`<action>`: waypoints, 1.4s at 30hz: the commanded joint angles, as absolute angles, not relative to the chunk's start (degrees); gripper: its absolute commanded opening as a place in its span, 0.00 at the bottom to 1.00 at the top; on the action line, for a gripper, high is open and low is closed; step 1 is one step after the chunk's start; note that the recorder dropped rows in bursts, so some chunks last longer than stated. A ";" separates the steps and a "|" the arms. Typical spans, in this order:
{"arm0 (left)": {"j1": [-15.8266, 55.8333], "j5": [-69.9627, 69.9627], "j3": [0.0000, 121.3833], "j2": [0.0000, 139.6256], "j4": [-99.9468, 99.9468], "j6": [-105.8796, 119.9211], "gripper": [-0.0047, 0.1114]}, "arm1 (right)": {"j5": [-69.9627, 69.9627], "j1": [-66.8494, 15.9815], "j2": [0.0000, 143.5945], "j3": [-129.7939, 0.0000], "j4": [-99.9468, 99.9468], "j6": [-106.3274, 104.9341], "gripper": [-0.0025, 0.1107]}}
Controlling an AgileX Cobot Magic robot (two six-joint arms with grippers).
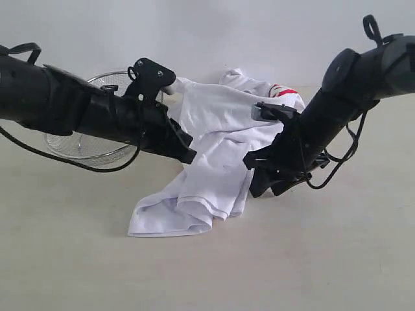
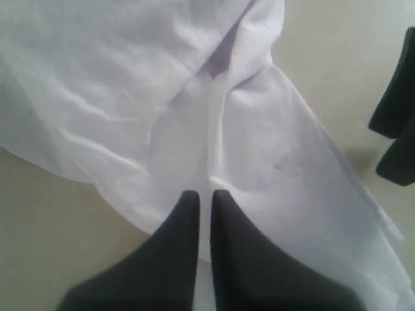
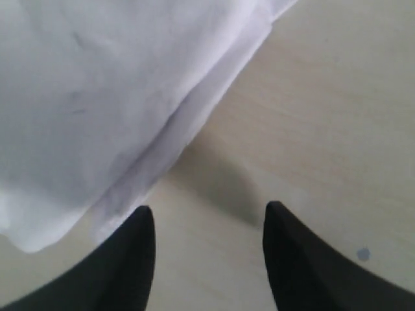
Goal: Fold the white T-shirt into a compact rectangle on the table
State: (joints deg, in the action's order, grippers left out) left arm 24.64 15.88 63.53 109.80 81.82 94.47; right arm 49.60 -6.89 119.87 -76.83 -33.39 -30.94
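Observation:
The white T-shirt [image 1: 214, 149] lies in a crumpled heap on the table [image 1: 292, 259], and its red lettering [image 1: 282, 91] shows at the far right of the heap. My left gripper [image 1: 187, 154] hovers above the heap's left side. In the left wrist view this gripper [image 2: 205, 194] is shut, with nothing between its fingers. My right gripper [image 1: 259, 188] sits low at the shirt's right edge. Its jaws [image 3: 207, 214] stand open over bare table [image 3: 324, 129], with the shirt's hem [image 3: 84, 97] just beside one finger and nothing between them.
A round wire-mesh basket [image 1: 97, 152] stands at the back left, partly behind my left arm. The right gripper's dark fingers [image 2: 395, 129] show at the edge of the left wrist view. A white wall closes the far side.

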 commanded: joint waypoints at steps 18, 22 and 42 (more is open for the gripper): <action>25.36 12.68 61.74 117.36 77.24 86.97 0.08 | 38.11 -12.58 121.75 -76.60 -36.17 -29.89 0.02; 25.36 13.81 59.03 117.36 77.05 85.87 0.08 | 42.11 -12.58 120.01 -76.81 -32.39 -30.58 0.02; 25.36 9.81 57.37 117.36 77.05 80.48 0.08 | 50.36 -12.58 108.49 -76.70 -15.93 -21.29 0.06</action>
